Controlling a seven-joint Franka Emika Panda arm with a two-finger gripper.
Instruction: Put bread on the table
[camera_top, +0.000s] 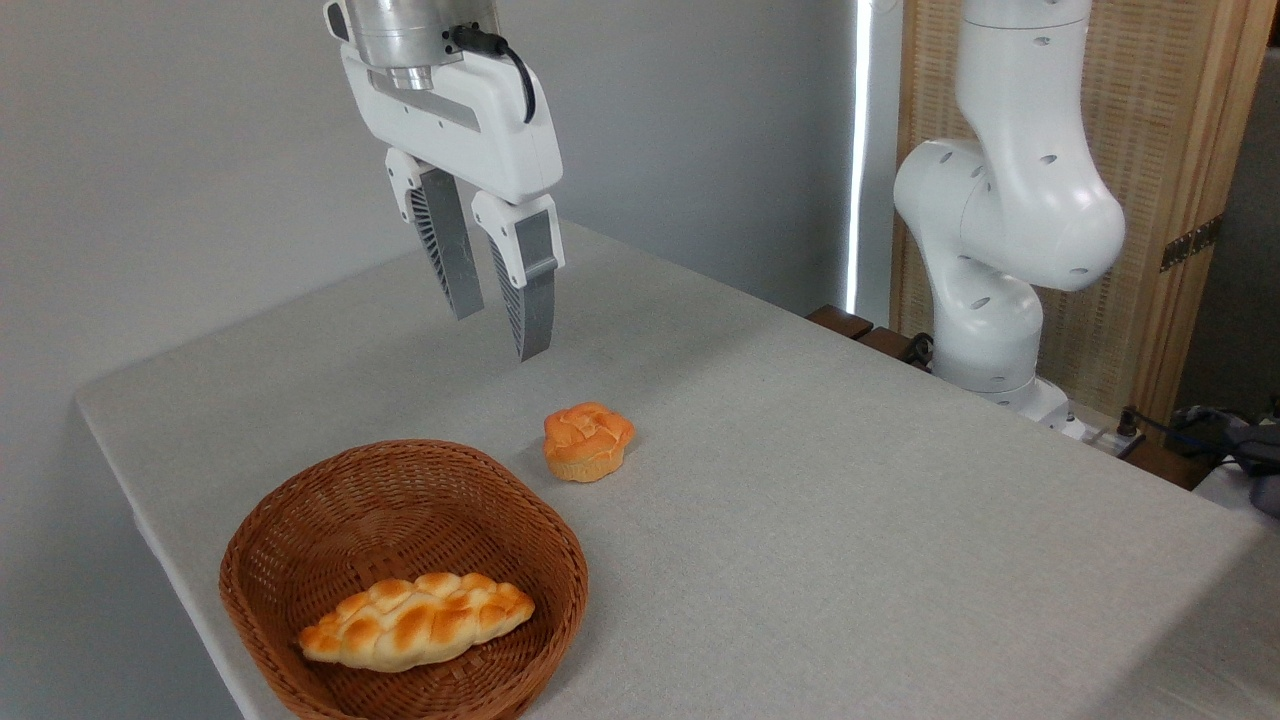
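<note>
The braided bread loaf (417, 621) lies inside the wicker basket (300, 520) on the table (850, 500). Beyond the basket sits a small round bun (587, 441). The end effector (500, 330) hangs above, fingers widely parted, holding nothing.

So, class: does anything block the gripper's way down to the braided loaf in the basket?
Nothing visible does. The gripper hangs open above the table; the bread lies uncovered in the open-topped basket.

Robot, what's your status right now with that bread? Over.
Two-finger gripper open, empty, high above grey cloth table. Long braided golden loaf lying in brown wicker basket. Small round orange bun beside basket, not blocking.
</note>
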